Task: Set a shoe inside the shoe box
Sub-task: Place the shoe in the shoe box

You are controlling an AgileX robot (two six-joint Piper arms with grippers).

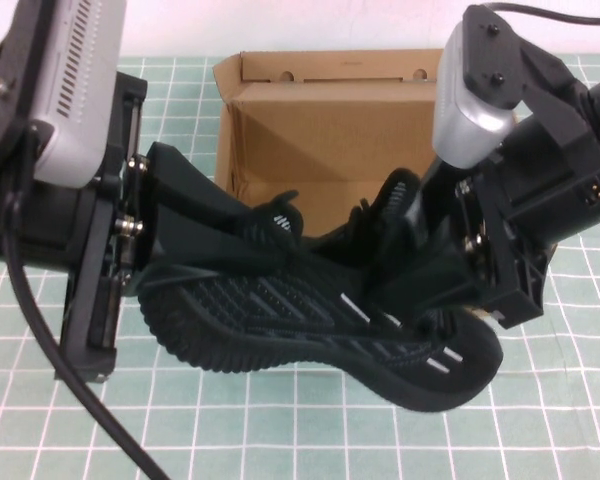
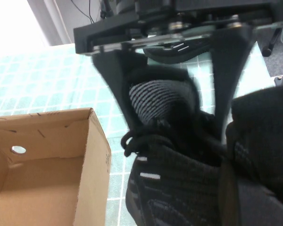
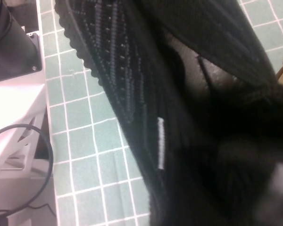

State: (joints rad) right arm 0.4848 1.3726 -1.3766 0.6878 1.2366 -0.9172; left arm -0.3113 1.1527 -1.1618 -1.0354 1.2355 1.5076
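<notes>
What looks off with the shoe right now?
The shoe is tipped on its side, side of its upper facing the camera, in front of the open shoe box, not inside. The left gripper clamps its heel; the right gripper straddles its middle.

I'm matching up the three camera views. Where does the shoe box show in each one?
High view: the shoe box stands open at top centre, behind the shoe.
Left wrist view: its corner fills the lower left.
Right wrist view: only a brown sliver at the right edge, likely the box.
Shared landmark: the shoe.
</notes>
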